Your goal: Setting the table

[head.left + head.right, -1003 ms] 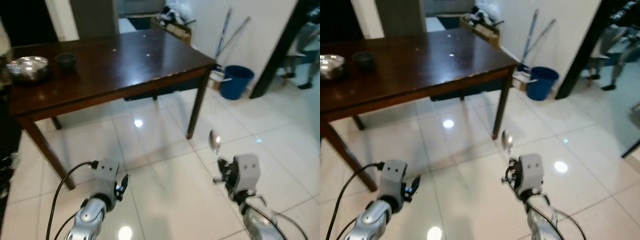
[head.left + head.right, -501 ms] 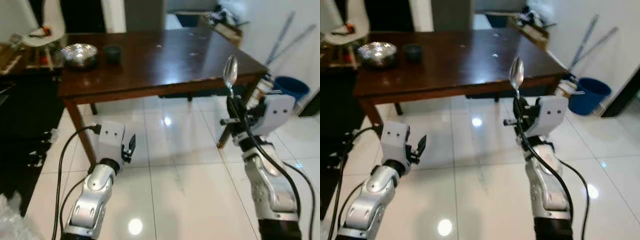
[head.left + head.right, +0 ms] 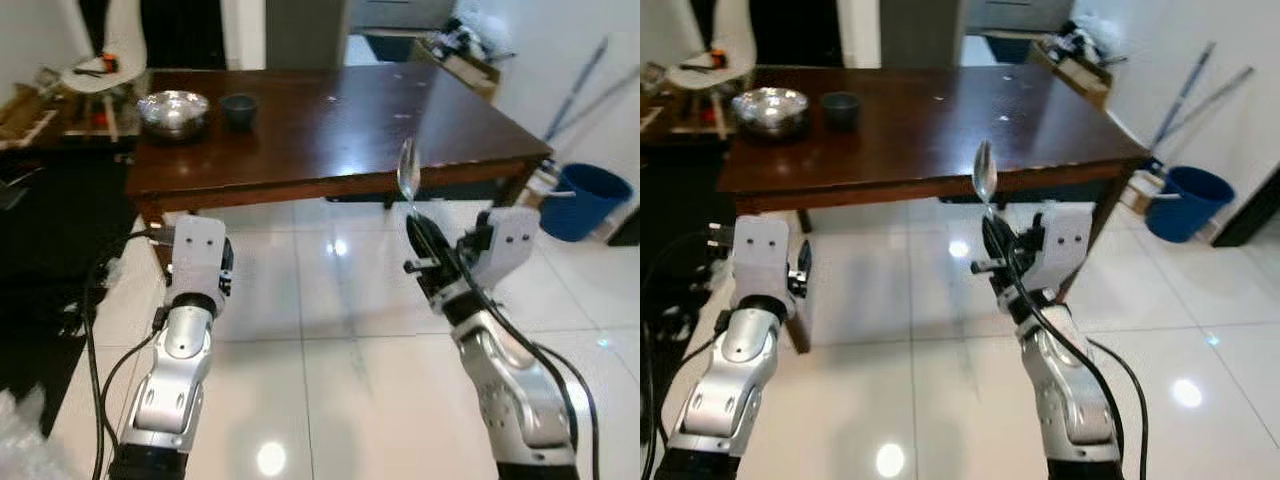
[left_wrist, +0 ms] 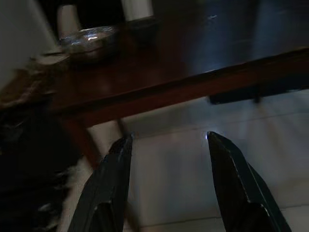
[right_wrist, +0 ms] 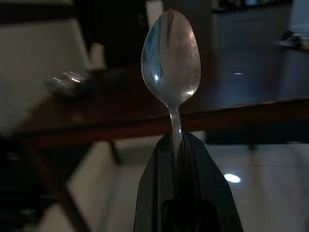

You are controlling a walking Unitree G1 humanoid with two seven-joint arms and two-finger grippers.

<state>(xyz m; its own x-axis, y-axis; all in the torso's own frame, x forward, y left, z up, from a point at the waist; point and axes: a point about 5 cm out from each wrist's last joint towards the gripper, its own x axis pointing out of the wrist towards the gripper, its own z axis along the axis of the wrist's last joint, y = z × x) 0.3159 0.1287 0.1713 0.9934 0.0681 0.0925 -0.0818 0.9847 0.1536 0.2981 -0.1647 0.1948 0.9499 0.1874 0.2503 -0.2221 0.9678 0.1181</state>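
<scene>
Standing upright, spoon [image 5: 170, 58] handle pinched in right tool [image 5: 176, 145].

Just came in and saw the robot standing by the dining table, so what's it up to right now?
The robot faces the dark wooden table from the tiled floor. Its right gripper is shut on a metal spoon, held about level with the bowl end forward, short of the table's near edge. The left gripper is open and holds nothing. On the table's far left sit a shiny metal bowl and a small dark cup. The spoon is not yet laid down.
</scene>
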